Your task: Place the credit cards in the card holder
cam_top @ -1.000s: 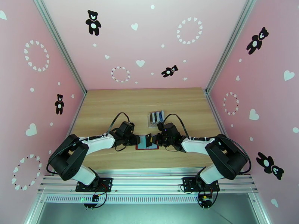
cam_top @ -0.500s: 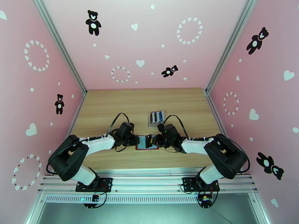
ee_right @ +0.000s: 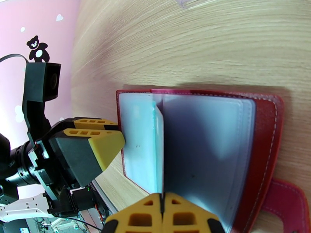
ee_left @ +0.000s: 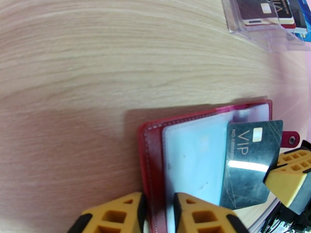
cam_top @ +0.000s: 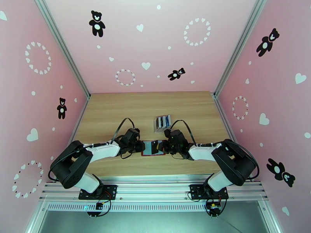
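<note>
The dark-red card holder (cam_top: 152,148) lies open on the table between my two grippers, its pale inner pockets (ee_left: 194,160) facing up. My left gripper (ee_left: 157,199) pinches the holder's near edge, one yellow finger on each side of the red cover (ee_left: 151,171). My right gripper (ee_right: 161,215) is shut on a black credit card marked VIP (ee_left: 248,164), held edge-on (ee_right: 158,152) over the pockets with its lower end at a pocket. In the top view the left gripper (cam_top: 140,146) and the right gripper (cam_top: 161,146) flank the holder.
A clear slotted rack (cam_top: 162,123) with more cards (ee_left: 268,10) stands just behind the holder. Bare wooden tabletop (cam_top: 116,109) extends to the left, right and far side. Pink walls close in the table.
The left gripper's jaws have narrowed onto the card holder's edge. Both wrists have edged slightly toward each other; the card stays in the right gripper.
</note>
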You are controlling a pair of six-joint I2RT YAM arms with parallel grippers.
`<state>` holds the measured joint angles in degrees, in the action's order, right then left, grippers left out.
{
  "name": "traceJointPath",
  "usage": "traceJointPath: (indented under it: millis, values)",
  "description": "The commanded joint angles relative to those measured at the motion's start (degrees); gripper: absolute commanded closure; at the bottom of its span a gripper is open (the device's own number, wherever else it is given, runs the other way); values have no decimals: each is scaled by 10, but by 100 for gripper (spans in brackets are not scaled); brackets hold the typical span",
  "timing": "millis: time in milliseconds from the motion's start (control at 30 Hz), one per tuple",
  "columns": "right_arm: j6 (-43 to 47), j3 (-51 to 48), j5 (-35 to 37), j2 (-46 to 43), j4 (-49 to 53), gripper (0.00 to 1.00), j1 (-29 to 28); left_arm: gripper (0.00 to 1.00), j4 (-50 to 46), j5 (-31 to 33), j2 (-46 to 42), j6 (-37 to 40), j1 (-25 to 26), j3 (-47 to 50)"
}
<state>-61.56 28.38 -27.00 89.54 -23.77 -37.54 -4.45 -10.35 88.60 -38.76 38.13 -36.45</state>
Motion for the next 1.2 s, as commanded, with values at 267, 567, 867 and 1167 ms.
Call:
traceJointPath:
  millis: [267,567,867,1167]
  values:
    - [-4,-10,17,22,0,100,-4,72,-27,-11,14,-29,31,34]
    - [1,-10,20,29,2,100,-5,72,-26,-12,11,-29,31,42]
    - [-1,-8,17,39,-5,100,-4,73,-27,-15,13,-30,31,44]
    - [-1,1,7,42,0,100,-4,73,-24,-16,16,-32,31,43]
